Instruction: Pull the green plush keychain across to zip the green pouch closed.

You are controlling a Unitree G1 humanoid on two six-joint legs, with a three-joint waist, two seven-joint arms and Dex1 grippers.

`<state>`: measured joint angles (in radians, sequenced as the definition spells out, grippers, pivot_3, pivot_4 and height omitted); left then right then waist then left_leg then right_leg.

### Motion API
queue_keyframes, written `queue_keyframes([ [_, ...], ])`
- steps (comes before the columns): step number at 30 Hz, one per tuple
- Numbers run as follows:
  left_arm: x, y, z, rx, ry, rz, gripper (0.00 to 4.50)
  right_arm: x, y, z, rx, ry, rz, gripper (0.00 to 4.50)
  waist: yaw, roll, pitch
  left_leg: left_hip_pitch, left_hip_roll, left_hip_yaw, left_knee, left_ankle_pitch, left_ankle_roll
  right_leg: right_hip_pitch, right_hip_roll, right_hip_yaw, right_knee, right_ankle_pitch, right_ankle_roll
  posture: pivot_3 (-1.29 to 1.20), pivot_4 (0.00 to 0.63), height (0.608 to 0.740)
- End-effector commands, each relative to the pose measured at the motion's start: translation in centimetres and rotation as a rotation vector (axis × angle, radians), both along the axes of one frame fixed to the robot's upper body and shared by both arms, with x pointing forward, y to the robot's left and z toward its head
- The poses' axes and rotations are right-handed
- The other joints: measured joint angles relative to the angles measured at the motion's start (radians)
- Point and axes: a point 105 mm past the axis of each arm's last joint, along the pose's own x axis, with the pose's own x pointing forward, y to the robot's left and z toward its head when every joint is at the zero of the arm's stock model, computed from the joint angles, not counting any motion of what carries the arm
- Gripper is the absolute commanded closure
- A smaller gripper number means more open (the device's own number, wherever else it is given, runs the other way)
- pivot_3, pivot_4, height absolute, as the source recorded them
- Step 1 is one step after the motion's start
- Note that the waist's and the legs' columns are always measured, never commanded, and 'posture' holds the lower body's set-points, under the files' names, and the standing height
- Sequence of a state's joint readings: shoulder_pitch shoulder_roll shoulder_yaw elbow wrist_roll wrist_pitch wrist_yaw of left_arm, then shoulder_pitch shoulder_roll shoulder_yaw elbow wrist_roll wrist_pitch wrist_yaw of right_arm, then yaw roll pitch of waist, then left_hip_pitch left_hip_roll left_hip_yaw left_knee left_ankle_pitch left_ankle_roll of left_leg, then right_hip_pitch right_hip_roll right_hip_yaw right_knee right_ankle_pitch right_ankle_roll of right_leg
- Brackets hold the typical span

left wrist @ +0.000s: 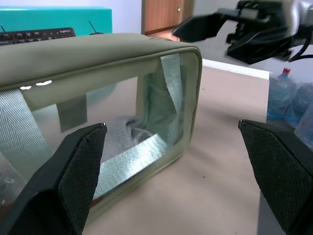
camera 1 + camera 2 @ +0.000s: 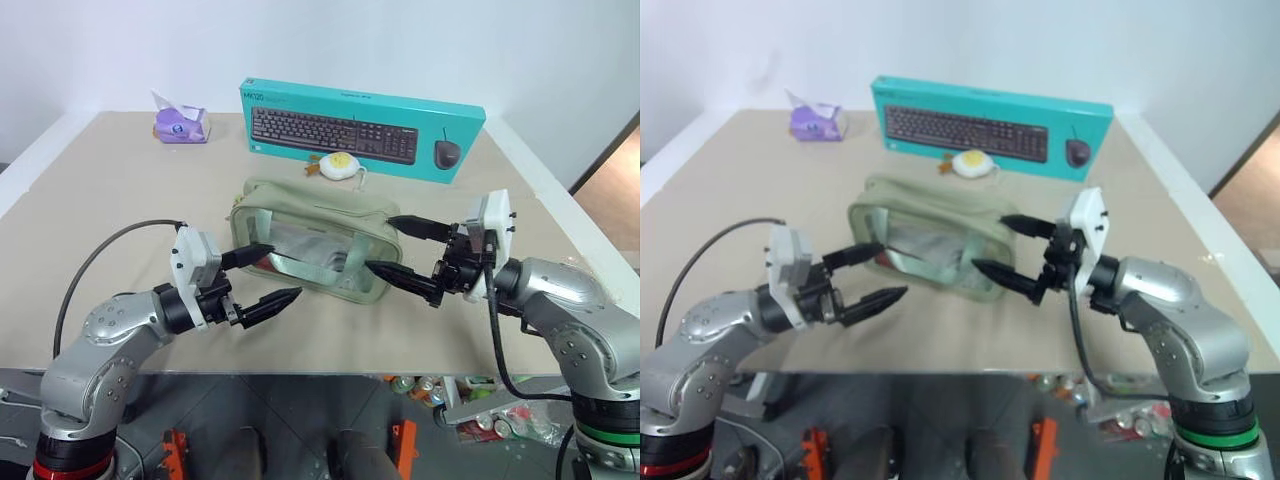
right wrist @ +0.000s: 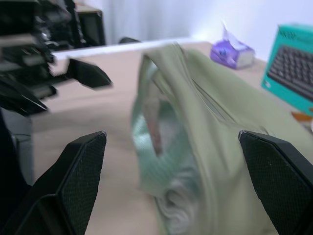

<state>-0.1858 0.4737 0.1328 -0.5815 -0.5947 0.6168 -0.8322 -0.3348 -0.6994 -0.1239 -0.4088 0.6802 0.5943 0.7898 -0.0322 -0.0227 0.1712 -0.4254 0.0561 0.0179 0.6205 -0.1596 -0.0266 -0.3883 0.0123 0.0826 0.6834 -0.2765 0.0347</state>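
The green pouch (image 2: pixel 315 235) lies in the middle of the table, its clear window side toward me and its zipped top (image 3: pixel 215 112) facing up. I cannot make out the green plush keychain. My left gripper (image 2: pixel 286 270) is open and level at the pouch's near left corner, its upper finger against the window. From the other side, my right gripper (image 2: pixel 379 243) points at the pouch's right end, also open, with the end of the pouch between its fingers. In the left wrist view, the pouch's window end (image 1: pixel 98 63) sits close ahead of the fingers (image 1: pixel 73 171). Neither gripper holds anything.
A teal keyboard box (image 2: pixel 365 125) stands along the back of the table. A fried-egg plush (image 2: pixel 340 165) lies just in front of it, behind the pouch. A purple tissue pack (image 2: pixel 180 123) sits at the back left. Bottles (image 2: pixel 480 410) lie on the floor below the table's front edge.
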Motion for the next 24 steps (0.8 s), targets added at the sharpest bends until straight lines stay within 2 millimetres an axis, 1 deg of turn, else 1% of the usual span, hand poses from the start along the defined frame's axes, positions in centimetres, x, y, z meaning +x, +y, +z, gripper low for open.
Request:
queue_keyframes([
  [1,-0.4,-0.6,1.1,0.007,-0.075,-0.028,0.02,0.8,-0.6,0.6,0.000,-0.043,-0.036,0.00,0.000,0.000,0.000,0.000,0.000,0.001,0.000,0.000,0.000,0.000,0.000,0.001,0.000,0.001,0.003,0.00,0.150,0.740],
  [4,-0.5,-0.9,1.2,0.007,-0.081,-0.034,0.02,1.0,-0.9,0.1,-0.003,-0.040,-0.043,0.00,0.000,0.000,0.000,0.000,0.000,0.002,-0.002,0.000,0.000,-0.002,0.000,0.002,0.000,0.001,0.004,0.00,0.150,0.740],
  [5,-0.5,-1.0,1.1,0.006,-0.079,-0.032,0.00,0.9,-1.0,0.0,-0.007,-0.041,-0.044,0.52,0.000,0.000,0.000,0.000,0.000,0.002,-0.002,-0.001,0.000,-0.002,0.000,0.001,0.000,0.001,0.003,0.00,0.150,0.740],
  [8,-0.5,-0.9,0.7,0.017,-0.069,-0.034,0.00,0.7,-1.1,-0.2,-0.014,-0.042,-0.040,1.57,-0.001,0.000,0.000,0.000,0.000,0.002,-0.003,-0.001,0.000,-0.002,0.000,0.001,0.000,0.000,0.003,0.00,0.150,0.740],
  [10,-0.4,-0.8,0.5,0.020,-0.062,-0.035,0.00,0.4,-1.0,-0.1,-0.014,-0.038,-0.030,2.16,-0.001,0.000,0.000,0.000,0.000,0.002,-0.003,-0.001,0.000,-0.002,0.000,0.001,0.000,0.000,0.003,0.00,0.150,0.740],
  [11,-0.4,-0.9,0.5,0.020,-0.060,-0.037,0.00,0.3,-0.9,-0.1,-0.016,-0.037,-0.025,2.57,-0.001,0.000,0.000,0.000,0.000,0.002,-0.003,-0.001,0.000,-0.002,0.000,0.001,0.000,0.000,0.003,0.00,0.150,0.740],
  [12,-0.4,-0.9,0.5,0.019,-0.058,-0.039,0.00,0.3,-0.9,-0.2,-0.015,-0.032,-0.020,2.84,-0.001,0.000,0.000,0.000,0.000,0.002,-0.003,-0.001,0.000,-0.002,0.000,0.001,0.000,0.000,0.003,0.00,0.150,0.740],
  [15,-0.3,-1.1,0.4,0.016,-0.052,-0.044,0.00,0.1,-0.7,-0.4,-0.015,-0.023,-0.013,3.98,-0.001,0.000,0.000,0.000,0.000,0.002,-0.003,-0.001,0.000,-0.002,0.000,0.002,0.000,0.000,0.003,0.00,0.150,0.740],
  [16,-0.3,-1.2,0.4,0.013,-0.051,-0.047,0.00,0.1,-0.7,-0.5,-0.016,-0.023,-0.013,4.27,-0.001,0.000,0.000,0.000,0.000,0.002,-0.003,-0.001,0.000,-0.002,0.000,0.002,0.000,0.000,0.002,0.00,0.150,0.740],
  [17,-0.3,-1.2,0.4,0.012,-0.050,-0.050,0.00,0.1,-0.7,-0.5,-0.017,-0.023,-0.012,4.46,-0.001,0.000,0.000,0.000,0.000,0.002,-0.003,-0.001,0.000,-0.002,0.000,0.002,0.000,-0.001,0.001,0.00,0.150,0.740],
  [24,-0.4,-1.3,0.0,0.022,-0.037,-0.065,0.00,-0.2,-0.4,-0.5,-0.032,-0.033,0.009,4.46,-0.002,-0.001,0.000,0.000,0.000,0.002,-0.003,-0.001,0.000,-0.003,0.000,0.002,0.000,-0.001,0.001,0.00,0.150,0.740],
])
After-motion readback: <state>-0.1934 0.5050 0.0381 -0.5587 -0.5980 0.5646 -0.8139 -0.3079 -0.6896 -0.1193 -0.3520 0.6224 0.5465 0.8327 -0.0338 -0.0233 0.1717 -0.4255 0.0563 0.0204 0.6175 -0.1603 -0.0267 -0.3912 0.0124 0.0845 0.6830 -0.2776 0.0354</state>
